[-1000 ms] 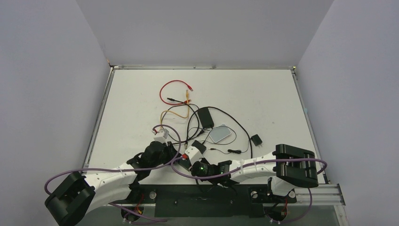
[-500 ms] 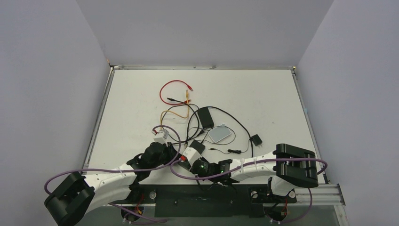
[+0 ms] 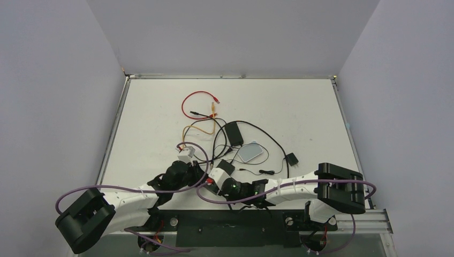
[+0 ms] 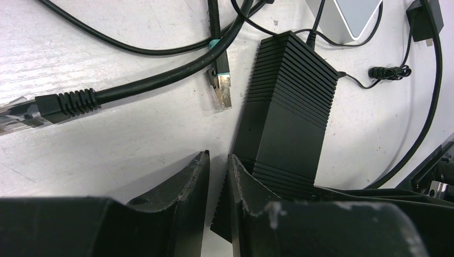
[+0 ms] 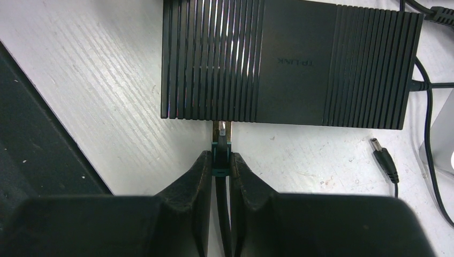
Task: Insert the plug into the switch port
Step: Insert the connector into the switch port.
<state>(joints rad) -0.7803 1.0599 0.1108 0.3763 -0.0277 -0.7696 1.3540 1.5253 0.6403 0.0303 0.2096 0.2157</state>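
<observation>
Plug at the switch's edge, insertion step in hand.

The right gripper is pinched shut on the green-booted plug. The plug's clear tip juts ahead of the fingers and meets the near long edge of the black ribbed switch, toward its left end. The port hides under that edge, so how far the tip is in I cannot tell. The next move likely calls for a straight, level push along the plug's own line until it seats. The left gripper, almost closed on nothing with a thin slit between its 2 fingers, sits beside the switch's corner, perhaps to brace it.
</observation>
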